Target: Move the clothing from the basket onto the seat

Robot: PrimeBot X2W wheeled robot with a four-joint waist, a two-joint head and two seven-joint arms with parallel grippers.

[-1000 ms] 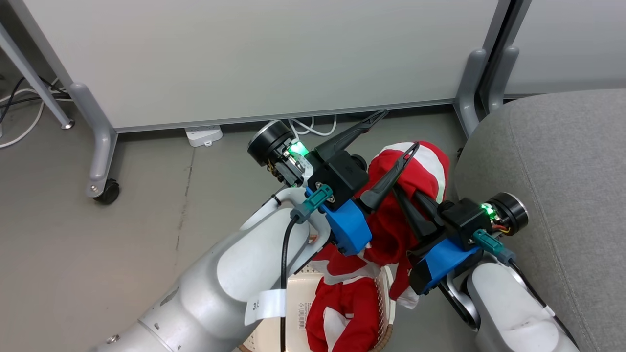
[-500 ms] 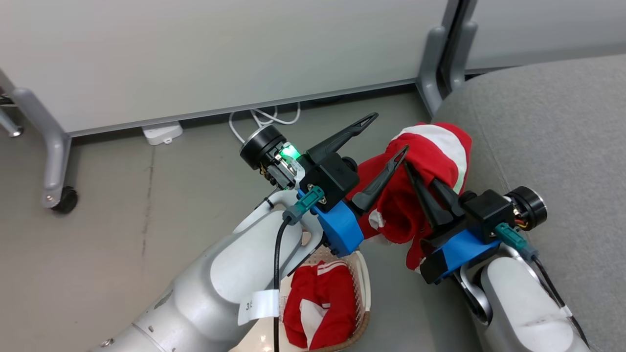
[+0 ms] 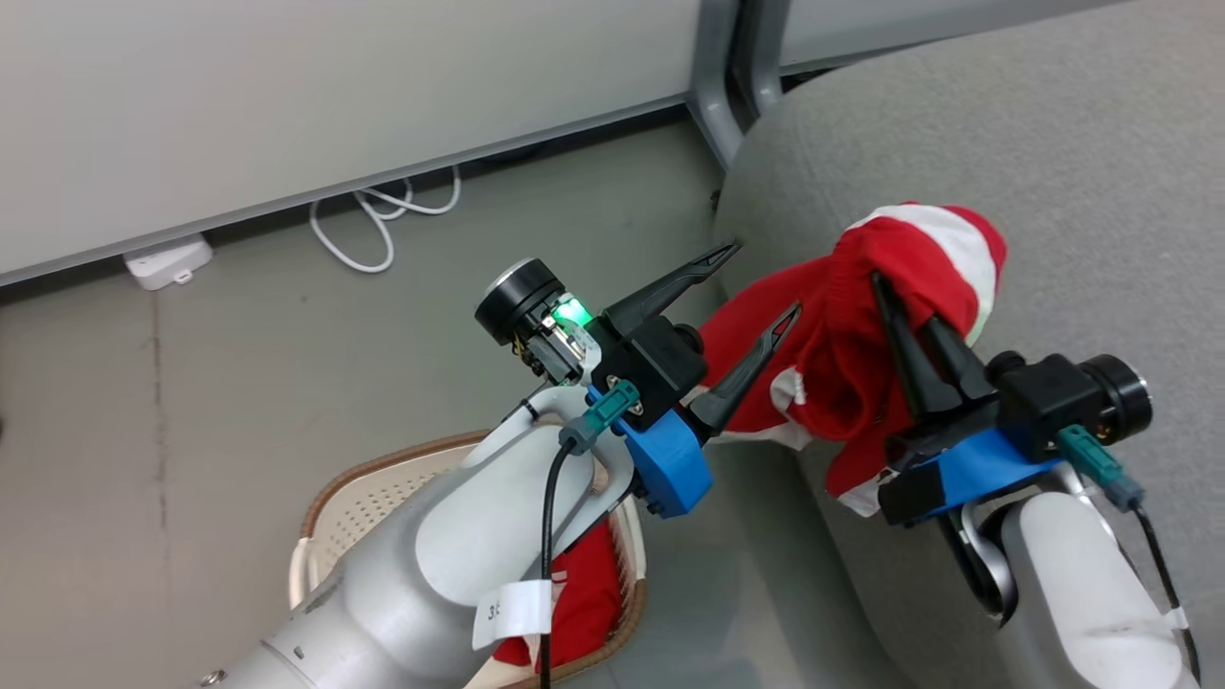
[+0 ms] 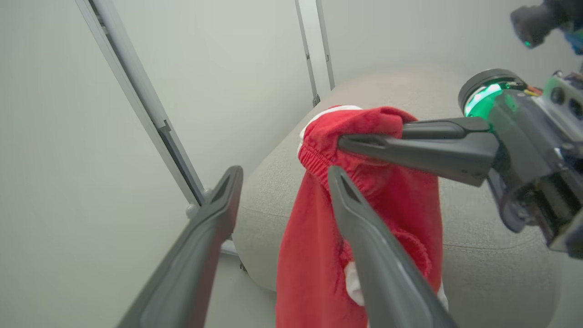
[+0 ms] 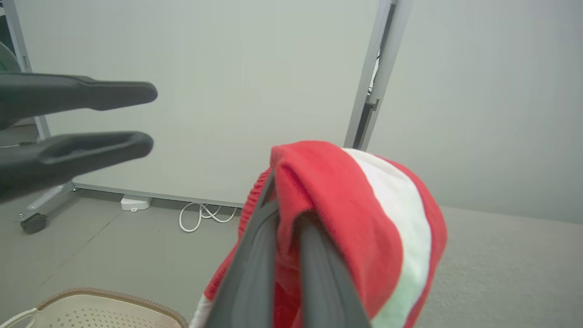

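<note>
You had the R gripper [image 3: 890,299] clamped shut on one red garment [image 3: 842,368], held up over the front edge of the seat [image 3: 1053,144]. L gripper [image 3: 764,279] sat w/ jaws apart, empty, just beside the cloth. 2nd red garment [image 3: 586,603] lay in the basket [image 3: 383,461] on the floor [image 3: 239,335], partly behind the L arm [image 3: 459,555].

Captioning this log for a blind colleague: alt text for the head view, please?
The right gripper pinches a red garment with a white stripe, held above the edge of the grey seat. The left gripper is open and empty beside it. Lower down, the cream basket on the floor holds another red garment, partly hidden by the left arm.
</note>
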